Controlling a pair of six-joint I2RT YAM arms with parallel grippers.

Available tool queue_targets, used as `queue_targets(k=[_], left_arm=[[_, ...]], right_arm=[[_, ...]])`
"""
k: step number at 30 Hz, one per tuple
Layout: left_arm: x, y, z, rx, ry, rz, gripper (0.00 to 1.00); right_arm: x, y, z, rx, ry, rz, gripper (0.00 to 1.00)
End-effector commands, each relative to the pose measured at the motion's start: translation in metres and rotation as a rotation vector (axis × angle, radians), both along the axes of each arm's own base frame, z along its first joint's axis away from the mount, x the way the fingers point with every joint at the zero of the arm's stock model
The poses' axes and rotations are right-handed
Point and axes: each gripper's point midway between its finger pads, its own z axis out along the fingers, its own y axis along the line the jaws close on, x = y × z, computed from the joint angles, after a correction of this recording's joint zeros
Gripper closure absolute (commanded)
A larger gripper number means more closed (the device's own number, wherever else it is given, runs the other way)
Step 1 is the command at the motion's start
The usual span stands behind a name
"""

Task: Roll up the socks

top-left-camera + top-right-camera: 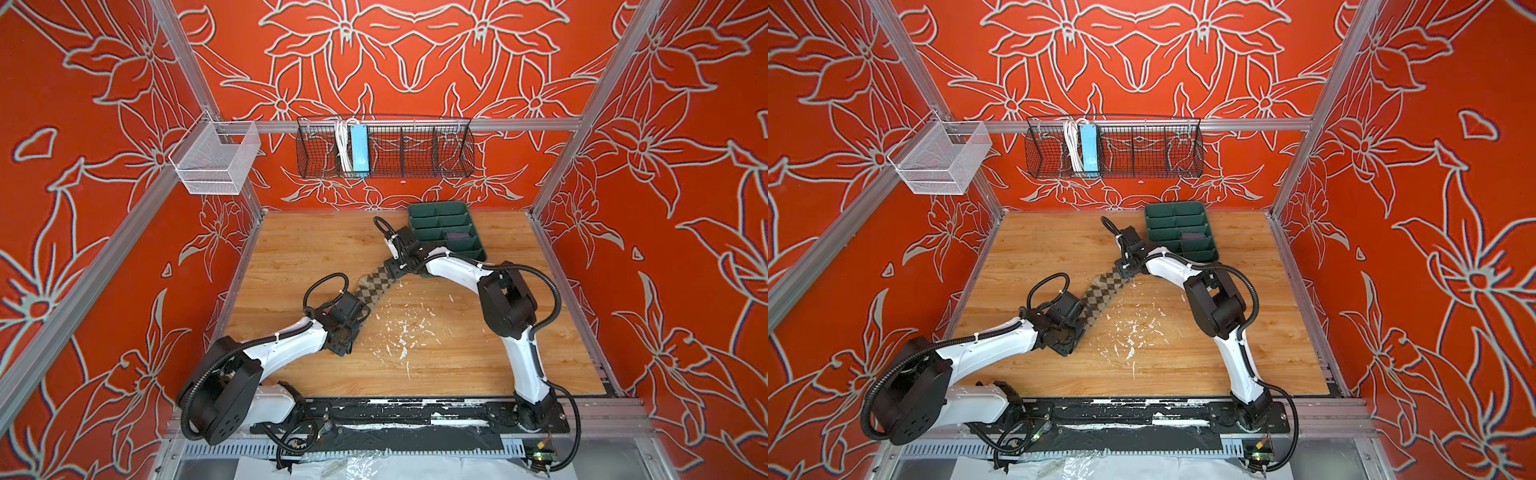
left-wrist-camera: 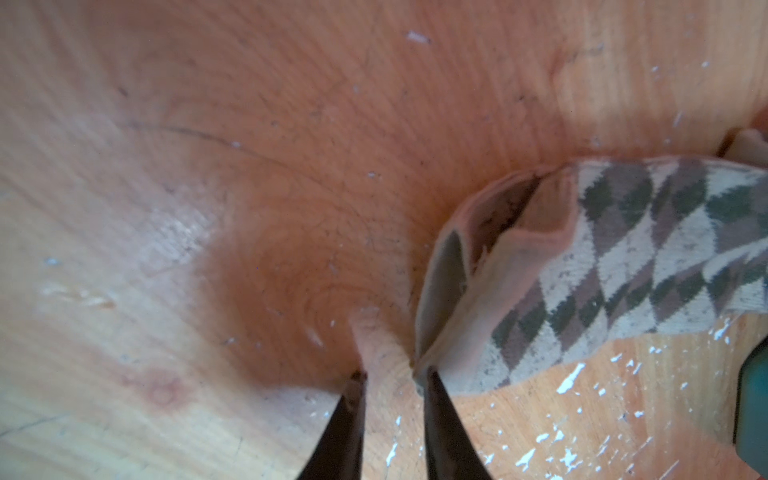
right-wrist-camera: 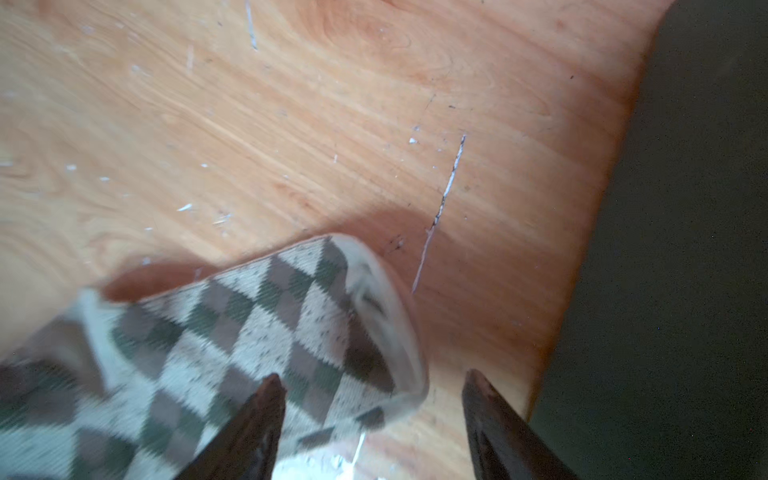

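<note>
A beige sock with olive-brown argyle diamonds [image 1: 374, 286] [image 1: 1100, 291] lies stretched diagonally on the wooden table between my two grippers. My left gripper [image 2: 392, 380] [image 1: 360, 311] stands at its cuff end [image 2: 478, 257]. Its jaws are narrowly apart with bare wood between them, and one fingertip [image 2: 432, 386] touches the cuff's corner. My right gripper [image 3: 374, 382] [image 1: 392, 268] is wide open over the toe end [image 3: 365, 332], which lies between its fingers. A dark purple sock [image 1: 459, 240] [image 1: 1194, 237] sits in a compartment of the green tray.
The green divided tray [image 1: 478, 239] [image 1: 1212, 239] stands at the back, right behind the right gripper. White flecks [image 1: 403, 332] mark the table's middle. A black wire basket [image 1: 384, 149] and a white mesh basket [image 1: 216, 162] hang on the frame rails.
</note>
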Motion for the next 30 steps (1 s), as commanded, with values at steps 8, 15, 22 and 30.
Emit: queue_targets(k=[8,15,22,30], left_arm=[[-0.032,0.022,-0.024,0.078,0.128,0.009,0.75],[-0.031,0.022,-0.022,0.083,0.122,0.011,0.75],[-0.017,0.01,0.006,0.044,0.047,-0.061,0.68],[0.005,0.018,0.092,0.092,-0.222,-0.193,0.37]], right_arm=[[0.015,-0.016,-0.035,-0.014,0.084,-0.093,0.45],[0.02,-0.018,-0.037,-0.022,0.093,-0.097,0.63],[0.014,-0.017,-0.045,-0.036,0.13,-0.051,0.88],[0.007,-0.027,-0.05,-0.144,0.123,0.052,0.95]])
